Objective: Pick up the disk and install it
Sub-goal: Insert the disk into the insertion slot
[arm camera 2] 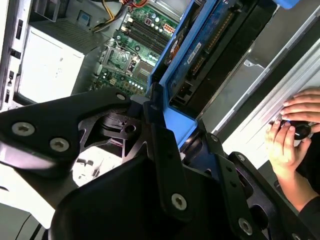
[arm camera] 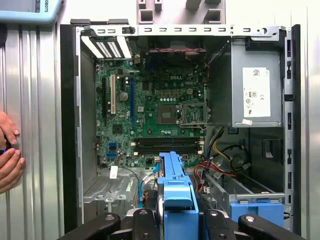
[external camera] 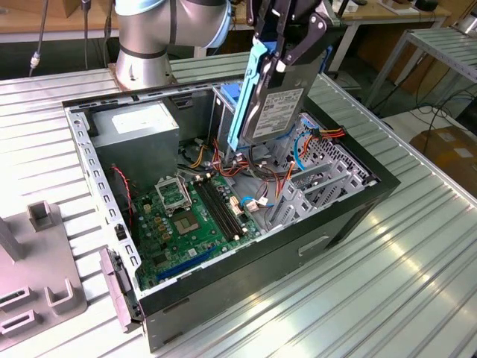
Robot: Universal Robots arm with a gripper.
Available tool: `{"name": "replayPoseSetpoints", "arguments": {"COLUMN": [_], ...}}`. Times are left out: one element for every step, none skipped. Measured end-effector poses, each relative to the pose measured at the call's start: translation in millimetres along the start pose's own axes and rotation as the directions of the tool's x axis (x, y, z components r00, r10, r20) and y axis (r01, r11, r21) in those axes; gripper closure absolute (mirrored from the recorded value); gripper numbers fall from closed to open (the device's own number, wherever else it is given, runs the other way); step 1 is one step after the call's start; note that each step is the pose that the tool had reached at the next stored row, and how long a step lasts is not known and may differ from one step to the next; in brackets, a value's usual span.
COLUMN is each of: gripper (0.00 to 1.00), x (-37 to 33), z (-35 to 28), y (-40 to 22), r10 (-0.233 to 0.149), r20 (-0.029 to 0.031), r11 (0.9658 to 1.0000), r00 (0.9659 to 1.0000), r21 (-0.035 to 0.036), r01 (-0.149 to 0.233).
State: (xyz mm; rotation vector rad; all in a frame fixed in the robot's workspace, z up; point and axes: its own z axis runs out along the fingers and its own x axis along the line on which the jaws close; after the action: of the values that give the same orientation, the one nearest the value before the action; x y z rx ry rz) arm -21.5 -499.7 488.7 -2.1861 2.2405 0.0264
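My arm (external camera: 145, 33) shows a fat silver cylinder joint with a pale blue cap; my gripper (arm camera 2: 170, 120) is matte black linkage, silver screws.

a table (external camera: 417, 246) of ribbed silver metal slats carries everything. an open computer case (external camera: 246, 291) with black walls lies on its side in the middle of it, open face turned up. at the exterior view's left, on the near side, a grey moulded fixture (external camera: 45, 298) with upright tabs and slots rests on the slats, just beside the case. at the far side the arm's round base (external camera: 145, 63) stands close behind the case. in the first wrist view a person's hands (arm camera: 9, 150) lie over the slats beside the case.
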Motion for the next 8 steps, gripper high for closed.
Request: {"name": "replayPoseSetpoints", "arguments": {"gripper": [0.63, 0.63, 0.63, 0.63, 0.63, 0.63, 0.63, 0.63], "x": [3.8, 7.2, 9.9, 11.8, 13.2, 15.3, 16.6, 18.7], "z": [-0.1, -0.1, -0.2, -0.2, -0.3, -0.3, -0.3, -0.4], "y": [-0.4, -0.7, -0.9, -1.1, -1.3, -1.5, -1.6, -1.9], "r10": [0.000, 0.000, 0.000, 0.000, 0.000, 0.000, 0.000, 0.000], "r20": [0.0000, 0.0000, -0.0001, -0.0001, -0.0001, 0.0000, -0.0001, -0.0001], "r11": [1.0000, 1.0000, 1.0000, 1.0000, 1.0000, 1.0000, 1.0000, 1.0000], "r00": [1.0000, 1.0000, 1.0000, 1.0000, 1.0000, 1.0000, 1.0000, 1.0000], "r21": [0.0000, 0.0000, 0.0000, 0.0000, 0.0000, 0.0000, 0.0000, 0.0000], "r01": [0.000, 0.000, 0.000, 0.000, 0.000, 0.000, 0.000, 0.000]}}
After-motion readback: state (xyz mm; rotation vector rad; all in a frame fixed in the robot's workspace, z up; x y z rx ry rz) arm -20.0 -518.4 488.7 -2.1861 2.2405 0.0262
